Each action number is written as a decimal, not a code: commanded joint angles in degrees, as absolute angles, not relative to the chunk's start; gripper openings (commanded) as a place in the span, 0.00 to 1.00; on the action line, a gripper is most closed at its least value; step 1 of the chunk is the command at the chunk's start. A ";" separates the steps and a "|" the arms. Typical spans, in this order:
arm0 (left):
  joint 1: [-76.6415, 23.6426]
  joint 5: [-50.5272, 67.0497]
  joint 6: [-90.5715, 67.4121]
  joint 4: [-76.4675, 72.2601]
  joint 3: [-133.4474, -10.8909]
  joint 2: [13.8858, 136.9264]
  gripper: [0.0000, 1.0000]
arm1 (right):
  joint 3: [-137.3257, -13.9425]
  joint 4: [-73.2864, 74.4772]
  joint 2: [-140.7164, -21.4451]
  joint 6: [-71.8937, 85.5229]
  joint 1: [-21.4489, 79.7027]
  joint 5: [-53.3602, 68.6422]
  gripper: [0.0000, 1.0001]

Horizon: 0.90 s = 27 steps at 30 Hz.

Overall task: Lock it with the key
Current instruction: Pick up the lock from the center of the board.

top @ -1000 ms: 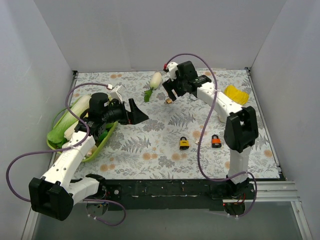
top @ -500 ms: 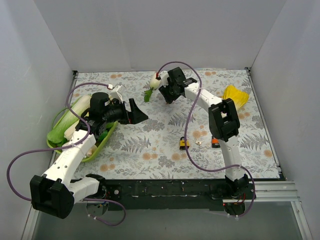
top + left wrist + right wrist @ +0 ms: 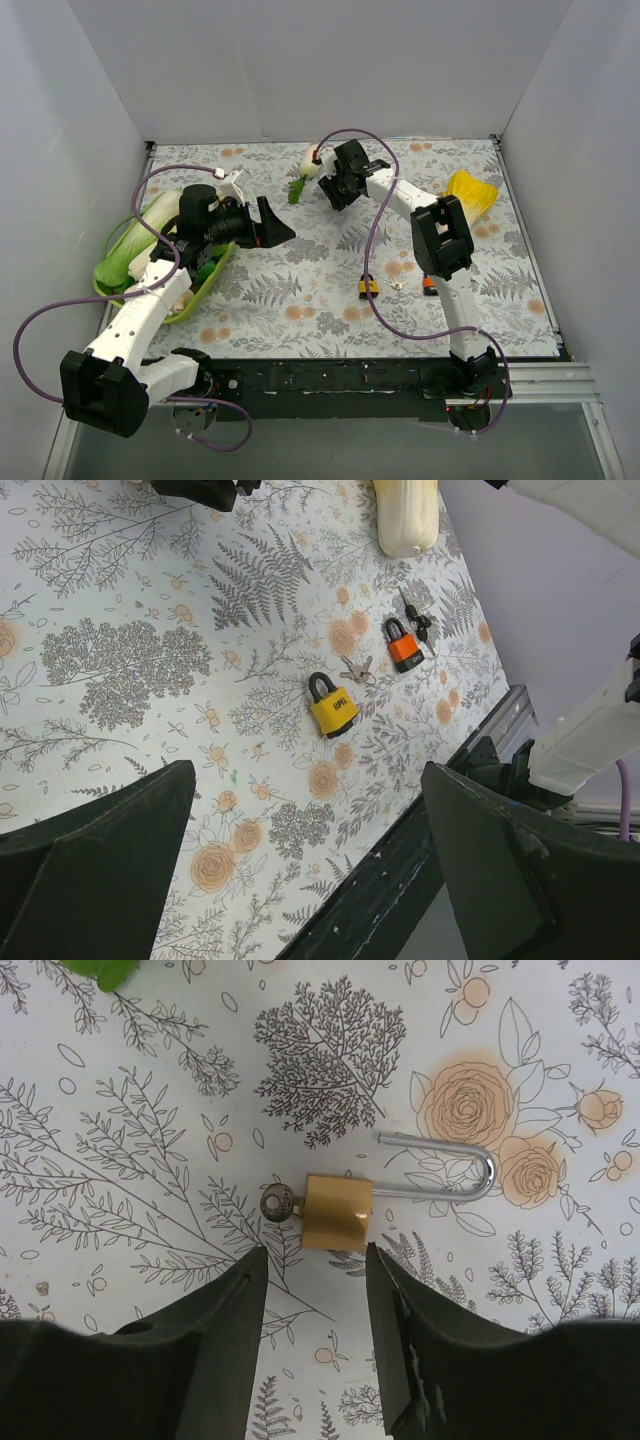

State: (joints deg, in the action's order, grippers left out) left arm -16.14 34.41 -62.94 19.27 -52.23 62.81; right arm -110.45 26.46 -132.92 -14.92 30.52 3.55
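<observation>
A brass padlock (image 3: 338, 1213) lies flat on the floral mat, its silver shackle (image 3: 440, 1165) swung open. A key (image 3: 277, 1203) sticks into its left end. My right gripper (image 3: 314, 1255) is open and hovers just short of the padlock body, touching nothing. In the top view the right gripper (image 3: 340, 186) hangs over the far middle of the mat and hides this padlock. My left gripper (image 3: 276, 230) is open and empty above the mat's left side. It also shows in the left wrist view (image 3: 305, 780).
A yellow padlock (image 3: 333, 708), loose keys (image 3: 357, 670) and an orange padlock (image 3: 402, 648) lie near the front of the mat. A white radish (image 3: 312, 160) lies at the back. A yellow object (image 3: 470, 190) lies at the right. A green plate (image 3: 205, 280) with cabbage (image 3: 130, 250) sits at the left.
My right arm has swung left and its gripper has come down over the brass padlock. The left arm has not moved.
</observation>
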 commanded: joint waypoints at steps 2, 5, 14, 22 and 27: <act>-15.38 34.10 -61.96 19.07 -52.65 62.14 0.98 | -113.99 24.26 -135.00 -14.06 29.44 3.51 0.51; -15.29 34.36 -61.96 19.07 -52.65 62.40 0.98 | -114.17 24.34 -135.61 -13.89 28.92 4.04 0.51; -14.77 34.80 -62.05 18.90 -52.82 63.28 0.98 | -114.96 24.52 -136.84 -14.06 28.56 5.27 0.51; -14.24 35.07 -61.44 19.42 -53.00 63.11 0.98 | -116.10 24.61 -137.99 -13.97 28.56 7.12 0.51; -13.89 35.07 -61.00 19.78 -53.17 63.11 0.98 | -115.93 24.79 -138.25 -14.41 28.56 7.56 0.44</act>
